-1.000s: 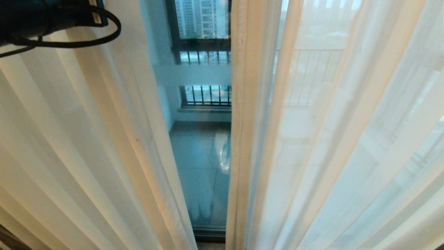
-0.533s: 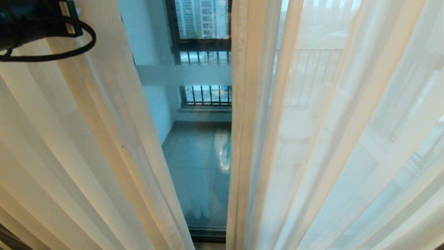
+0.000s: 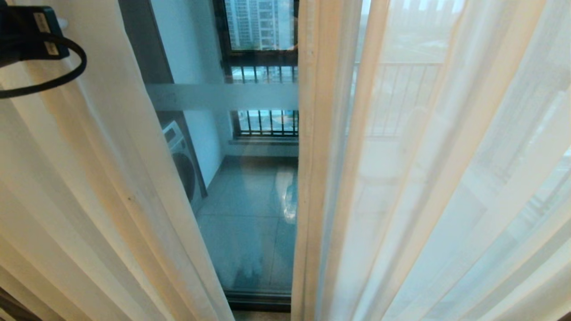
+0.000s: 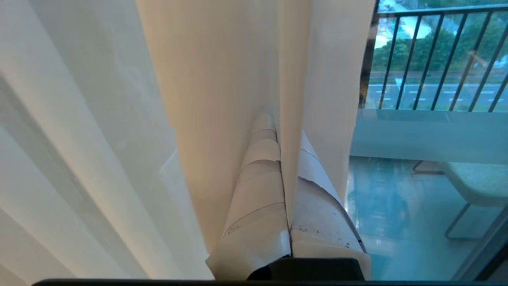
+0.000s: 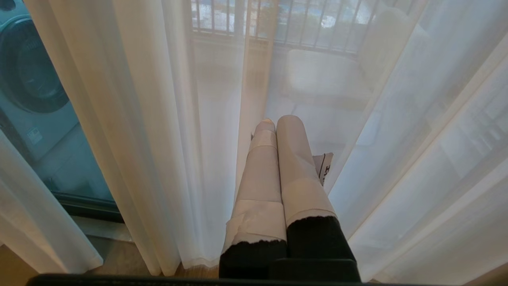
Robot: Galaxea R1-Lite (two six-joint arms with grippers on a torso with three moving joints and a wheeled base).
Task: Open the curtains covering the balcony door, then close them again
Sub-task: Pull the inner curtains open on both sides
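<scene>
Clamped on a fold of the left curtain panel, your left gripper has its taped fingers pressed together with the fabric edge pinched between them. You only learn that from the left wrist view; in the head view you get just the dark arm body and a looped black cable at the upper left corner, against the same panel. Your right gripper is shut on nothing, its fingers side by side in front of the right curtain panel, which hangs straight in the head view. Between the two panels you can see the balcony door, its frosted stripe crossing the glass. Through it the head view shows a washing machine at the left of the gap, a barred railing window and tower blocks beyond. The right wrist view gives you the washer closer, with a small label too small to read. The left wrist view shows a chair on the balcony tiles and a road past the railing. A tag beside the right fingers carries print you cannot read.
</scene>
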